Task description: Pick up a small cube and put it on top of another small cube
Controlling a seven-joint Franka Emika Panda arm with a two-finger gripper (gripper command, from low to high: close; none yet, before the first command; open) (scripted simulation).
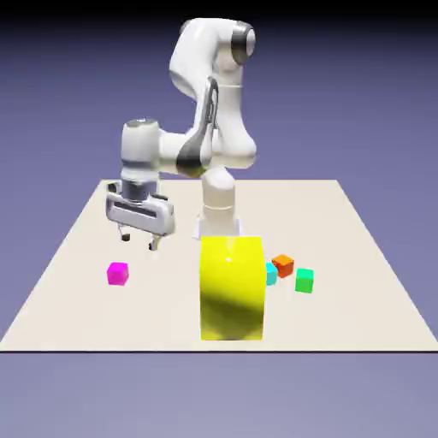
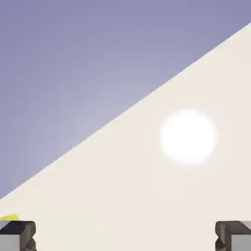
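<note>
The small magenta cube (image 1: 118,273) rests on the cream table (image 1: 77,299) toward the exterior view's left. My gripper (image 1: 139,239) hangs open above the table, a little behind and to the right of that cube, with nothing between its fingers. Beside the big yellow block lie a small orange cube (image 1: 283,264), a small green cube (image 1: 304,280) and a cyan cube (image 1: 271,274), half hidden by the block. In the hand view my gripper (image 2: 125,235) shows two wide-apart fingertips (image 2: 17,234) over bare table; the magenta cube is out of that view.
A tall yellow block (image 1: 231,288) stands near the table's front middle; a sliver of the yellow block (image 2: 9,218) shows in the hand view's lower left. The table edge (image 2: 122,112) runs diagonally across the hand view, with a bright glare spot (image 2: 188,136).
</note>
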